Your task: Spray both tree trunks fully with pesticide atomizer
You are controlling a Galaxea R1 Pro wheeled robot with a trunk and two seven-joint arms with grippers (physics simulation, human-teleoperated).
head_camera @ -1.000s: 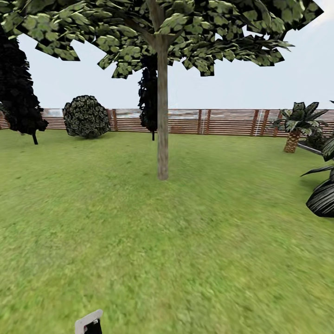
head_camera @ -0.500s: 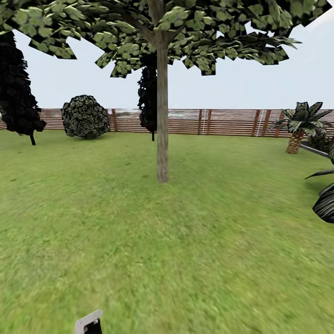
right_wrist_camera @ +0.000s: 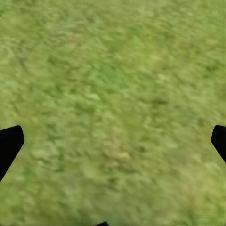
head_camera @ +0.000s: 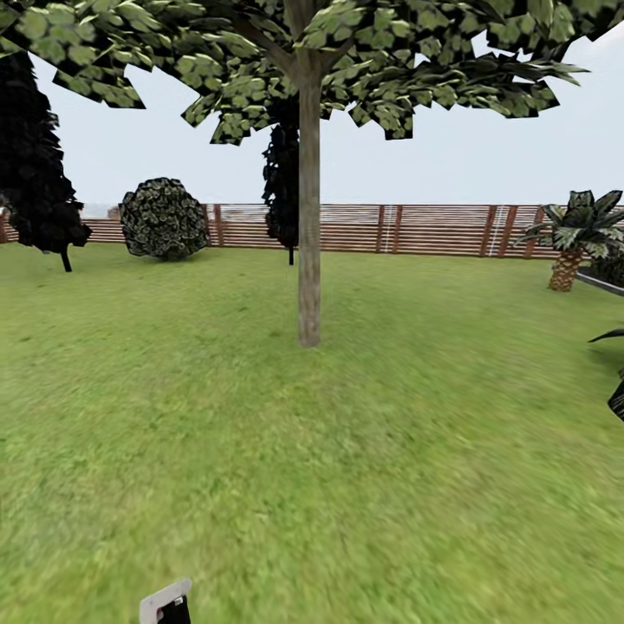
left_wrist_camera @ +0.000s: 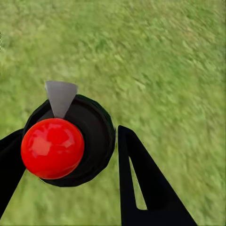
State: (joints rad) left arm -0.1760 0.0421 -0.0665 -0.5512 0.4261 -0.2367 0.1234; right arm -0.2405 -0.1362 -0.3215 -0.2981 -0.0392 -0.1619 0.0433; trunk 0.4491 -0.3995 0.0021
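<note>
Here the left gripper is seen in the left wrist view clamped on a black, round-bodied object w/ a glossy red ball and a short grey nozzle, judged to be the pesticide atomizer, its long axis running along the fingers. At the near edge of the head view a small white-and-black piece is seen, left of centre; what it is can't be told. The right gripper is spread wide w/ nothing between its tips, only green grass lawn beneath. Farther out, the thick grey-brown tree trunk stands straight ahead, well apart across the lawn, a little right of the left arm's line. The left arm is thus the one to aim; more approach is probably needed. Beyond runs a brown slatted wooden fence; no white specks are made out on the trunk.
</note>
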